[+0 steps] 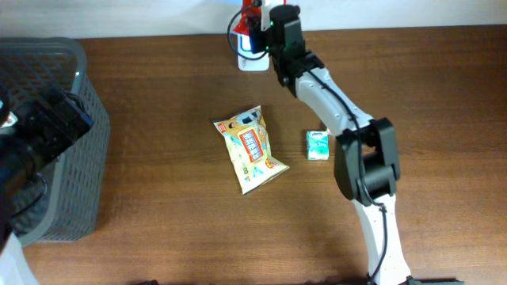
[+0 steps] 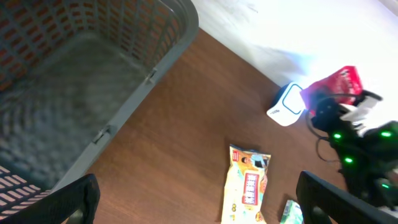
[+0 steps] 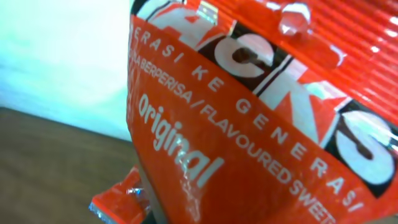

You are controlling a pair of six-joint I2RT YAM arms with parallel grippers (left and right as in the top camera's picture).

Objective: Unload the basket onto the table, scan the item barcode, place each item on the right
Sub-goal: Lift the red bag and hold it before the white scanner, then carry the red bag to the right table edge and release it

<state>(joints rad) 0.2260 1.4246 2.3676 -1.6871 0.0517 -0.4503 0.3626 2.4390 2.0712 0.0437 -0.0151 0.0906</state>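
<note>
Red sweets packet (image 1: 250,16) sits at the table's (image 1: 158,229) far edge, just by the white scanner (image 1: 252,59), pinched in the tightly closed right gripper (image 1: 265,24). Near side is open wood; grey mesh basket (image 1: 79,87) at left, yellow snack bag (image 1: 249,146) and green box (image 1: 318,145) mid-table. Packet is glossy and crinkled, its white "Original" lettering slanting down-right in the wrist view, long axis unclear; left gripper (image 2: 198,202) is spread wide, empty, by the basket.

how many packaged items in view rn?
3: yellow snack packet mid-table; small green pack image-right of it, apart; red sweets packet held by the right gripper near the white scanner at the far edge. Basket interior only partly visible, more may be hidden.
</note>
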